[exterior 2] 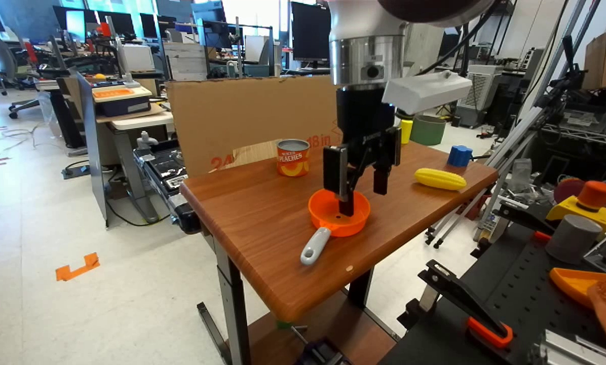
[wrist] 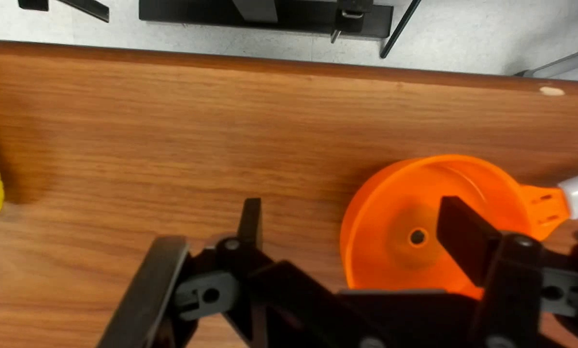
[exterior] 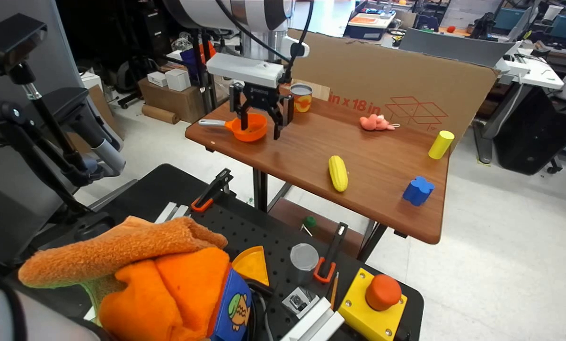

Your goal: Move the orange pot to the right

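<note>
The orange pot [exterior: 254, 135] is a shallow round bowl with a short grey handle, standing upright near one end of the wooden table. It also shows in an exterior view [exterior 2: 351, 229] and in the wrist view [wrist: 405, 208], with a small hole in its floor. My gripper [exterior: 260, 131] points down with its fingers wide apart, holding nothing; it also shows in an exterior view [exterior 2: 364, 197]. In the wrist view my gripper [wrist: 354, 212] has one finger over the pot's inside and the other outside the rim. I cannot tell whether the fingertip is below the rim.
A peaches can [exterior 2: 293, 158] stands behind the pot. A yellow corn [exterior: 338, 174], a blue block [exterior: 419, 191], a yellow cylinder [exterior: 441, 144] and a pinkish toy [exterior: 376, 122] lie farther along the wooden table [exterior: 306, 147]. A cardboard wall [exterior: 406, 85] lines the back edge.
</note>
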You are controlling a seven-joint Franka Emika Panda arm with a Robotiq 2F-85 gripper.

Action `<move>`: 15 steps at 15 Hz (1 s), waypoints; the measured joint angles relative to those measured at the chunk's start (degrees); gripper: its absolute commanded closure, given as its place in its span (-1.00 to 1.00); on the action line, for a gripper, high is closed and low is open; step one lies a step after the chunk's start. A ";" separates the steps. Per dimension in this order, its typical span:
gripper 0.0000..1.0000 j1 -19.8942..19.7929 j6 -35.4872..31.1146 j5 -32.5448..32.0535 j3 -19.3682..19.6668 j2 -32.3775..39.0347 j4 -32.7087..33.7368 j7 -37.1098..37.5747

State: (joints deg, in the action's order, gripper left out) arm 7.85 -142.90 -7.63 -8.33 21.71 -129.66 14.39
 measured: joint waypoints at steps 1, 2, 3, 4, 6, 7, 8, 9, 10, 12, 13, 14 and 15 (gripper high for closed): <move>-0.03 0.19 0.00 0.40 0.00 0.58 0.30 -0.33; 0.11 0.29 0.00 0.57 0.00 1.07 0.52 -0.58; 0.28 0.33 0.00 0.73 0.00 1.43 0.66 -0.82; 0.42 0.33 0.00 1.04 0.01 1.61 0.73 -1.15; 0.71 0.35 0.00 1.81 0.02 1.63 0.91 -1.83; 0.87 0.34 0.00 2.35 0.04 1.62 1.02 -2.17; 0.97 0.32 0.01 2.57 0.12 1.60 1.10 -2.42; 1.00 0.27 0.01 2.66 0.27 1.54 1.17 -2.63; 1.00 0.23 0.00 2.75 0.39 1.45 1.22 -2.78; 0.97 0.15 0.00 3.52 0.41 1.38 1.65 -3.25; 0.97 0.13 0.00 4.02 0.41 1.36 1.73 -3.76; 0.97 0.05 0.03 4.94 0.39 1.30 1.66 -4.68; 0.97 -0.13 0.14 6.05 0.32 1.12 1.57 -5.89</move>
State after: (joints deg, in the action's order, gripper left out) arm 7.72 -142.76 -1.58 -8.02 22.83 -128.09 8.50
